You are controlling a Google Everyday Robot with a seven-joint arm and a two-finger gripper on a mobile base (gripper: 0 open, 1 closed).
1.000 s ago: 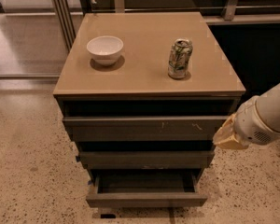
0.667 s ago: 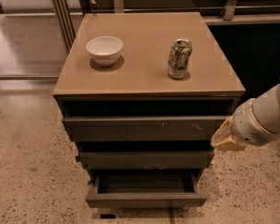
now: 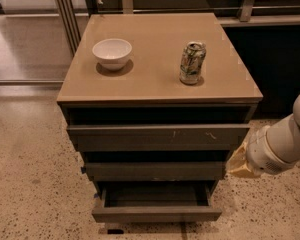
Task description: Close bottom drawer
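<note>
One change: the gripper (image 3: 238,163) sits lower and a touch further left than a second ago. The cabinet (image 3: 155,81), bowl (image 3: 112,52) and can (image 3: 192,62) lie as they did.
Bottom drawer (image 3: 157,214): lowest of three and pulled out as far as before, with its shallow tray open to view and its plain flat front well forward of the middle drawer (image 3: 155,171).
Gripper position: right of the cabinet, level with the middle drawer and just beside its right end. It is pressed together; whether it touches cannot be told.
Arm (image 3: 282,146): a smooth, rounded white cylinder entering from the right edge.
Materials: a glossy tan top over dark grey-brown handleless fronts, the top drawer (image 3: 157,134) bearing pale scratches. The bowl is round and white, and the can is upright with a printed side.
Floor (image 3: 30,184): speckled beige terrazzo — bare to the left of the cabinet and in front of the open drawer.
Edges: the bowl and can both stand well in from the top's edges.
</note>
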